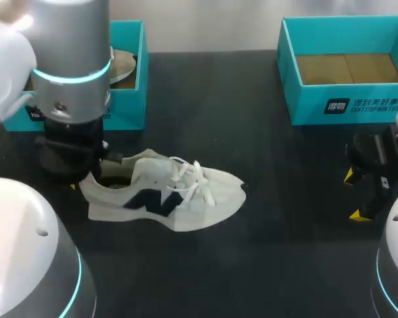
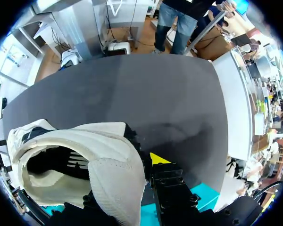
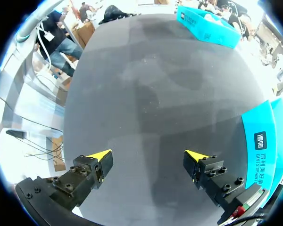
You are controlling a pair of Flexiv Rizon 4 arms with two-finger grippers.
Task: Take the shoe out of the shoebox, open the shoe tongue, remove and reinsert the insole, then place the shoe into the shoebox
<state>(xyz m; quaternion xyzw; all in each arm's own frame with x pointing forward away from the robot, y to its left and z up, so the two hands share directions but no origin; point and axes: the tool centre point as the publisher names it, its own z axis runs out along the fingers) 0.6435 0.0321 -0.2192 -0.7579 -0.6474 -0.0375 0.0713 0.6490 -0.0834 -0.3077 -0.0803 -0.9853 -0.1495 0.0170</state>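
Sitting right at the heel of the shoe (image 1: 166, 195) with the left gripper (image 1: 94, 171); clamped on the heel. Held in the air above the table (image 1: 285, 252), lower centre-left of the head view, long axis left to right, toe toward the right gripper (image 1: 353, 195), spread wide and well apart. Probably left-gripper work, being nearer. Something pale, half hidden, in the upper-left shoebox (image 1: 136, 86); only a brown floor in the upper-right shoebox (image 1: 345, 106).
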